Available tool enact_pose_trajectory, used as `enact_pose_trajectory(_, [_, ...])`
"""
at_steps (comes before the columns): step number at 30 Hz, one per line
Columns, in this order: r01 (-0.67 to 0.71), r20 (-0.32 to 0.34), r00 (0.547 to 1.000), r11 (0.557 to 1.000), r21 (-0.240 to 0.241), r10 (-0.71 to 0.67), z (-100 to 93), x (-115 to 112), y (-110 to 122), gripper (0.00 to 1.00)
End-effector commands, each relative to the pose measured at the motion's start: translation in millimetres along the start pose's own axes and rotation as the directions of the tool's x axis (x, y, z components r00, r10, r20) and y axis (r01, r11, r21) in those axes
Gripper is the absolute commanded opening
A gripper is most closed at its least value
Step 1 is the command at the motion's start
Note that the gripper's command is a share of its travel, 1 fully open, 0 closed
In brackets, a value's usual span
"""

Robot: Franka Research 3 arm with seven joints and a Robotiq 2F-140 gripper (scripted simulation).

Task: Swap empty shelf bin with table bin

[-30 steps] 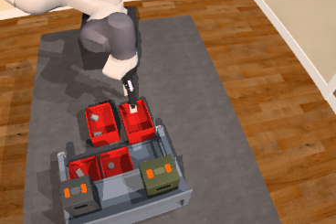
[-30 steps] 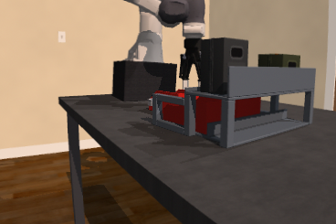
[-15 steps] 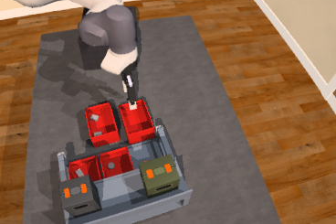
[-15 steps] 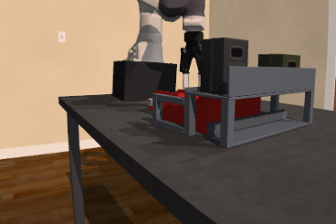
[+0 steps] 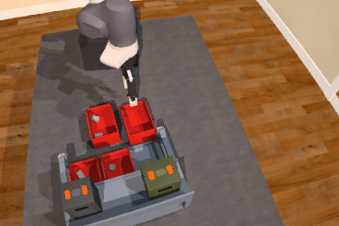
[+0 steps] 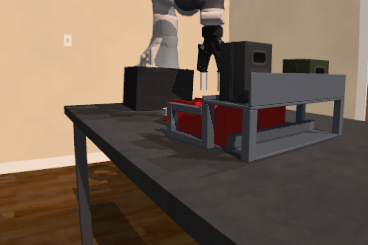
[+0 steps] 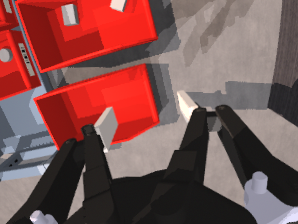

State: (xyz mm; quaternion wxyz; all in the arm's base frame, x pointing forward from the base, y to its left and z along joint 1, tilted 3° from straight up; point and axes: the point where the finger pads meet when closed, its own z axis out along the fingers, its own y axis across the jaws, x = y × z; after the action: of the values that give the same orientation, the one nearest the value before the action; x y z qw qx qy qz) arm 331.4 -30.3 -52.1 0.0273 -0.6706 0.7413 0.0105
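The empty red bin [image 5: 138, 123] [image 7: 122, 102] stands on the table top, its inner end close to the shelf [image 5: 122, 189] [image 6: 297, 89] [image 7: 21, 116]; whether they touch cannot be told. The red bin with light grey parts [image 5: 102, 125] [image 7: 92, 35] stands beside it on the table. The shelf's right-hand place [image 5: 149, 152] holds no bin. Two other red bins [image 5: 85, 171] [image 5: 117, 164] stand in the shelf with parts inside. My gripper [image 5: 133, 102] [image 6: 211, 81] [image 7: 146, 108] is open and empty, above the empty bin's end away from the shelf, one finger over the bin and one outside it.
A dark grey box [image 5: 80, 198] [image 6: 245, 71] and an olive green box [image 5: 160, 179] [image 6: 305, 65] stand on the shelf's top board, over the rear. Shelf side posts [image 5: 62, 157] [image 5: 160, 130] rise at both ends. The two table bins have a narrow gap between them.
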Motion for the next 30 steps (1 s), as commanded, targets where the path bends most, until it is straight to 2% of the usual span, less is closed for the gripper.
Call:
enact_pose_trajectory(1, [0.013, -0.001, 1.0, 1.0, -0.01, -0.013, -6.1, 1, 3, 0.57])
enact_pose_trajectory(7, [0.013, -0.001, 1.0, 1.0, -0.01, -0.013, -14.1, 1, 3, 0.57])
enact_pose_trajectory(22, [0.013, -0.001, 1.0, 1.0, -0.01, -0.013, -19.0, 1, 3, 0.57])
enact_pose_trajectory(23, [0.013, -0.001, 1.0, 1.0, -0.01, -0.013, -19.0, 1, 3, 0.0])
enact_pose_trajectory(30, [0.013, -0.001, 1.0, 1.0, -0.01, -0.013, -19.0, 1, 3, 0.0])
